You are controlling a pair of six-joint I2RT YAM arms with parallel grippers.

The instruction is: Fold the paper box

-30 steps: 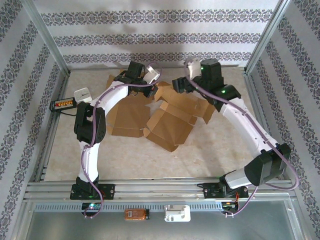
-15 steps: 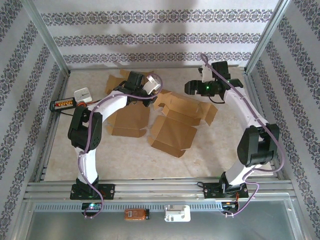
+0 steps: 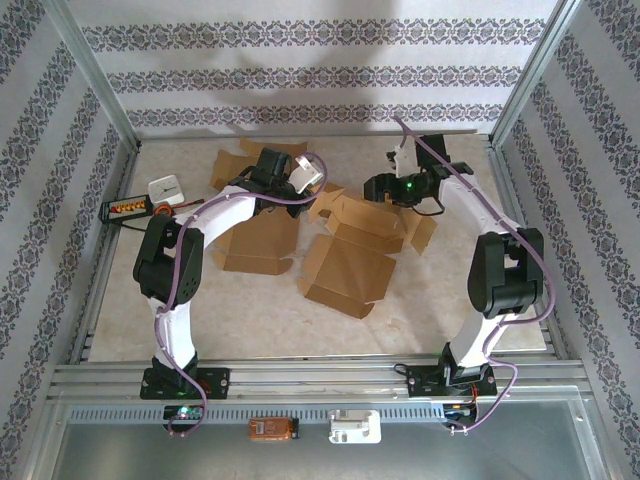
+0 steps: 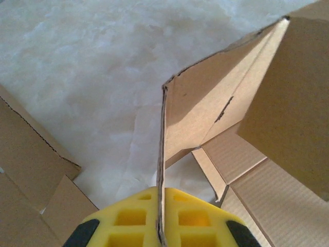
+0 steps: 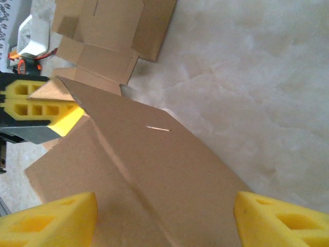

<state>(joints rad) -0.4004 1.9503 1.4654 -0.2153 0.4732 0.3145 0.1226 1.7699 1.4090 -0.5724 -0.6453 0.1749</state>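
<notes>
Left tool clamped tight, right tool spread wide apart

Your brown corrugated-cardboard box blank, partly folded, lying mid-table, near panel flat on the surface, far flaps lifted, one narrow flap standing on edge, a short slit in its sloping panel, second flat brown cardboard blank just beside it, to its left.
</notes>
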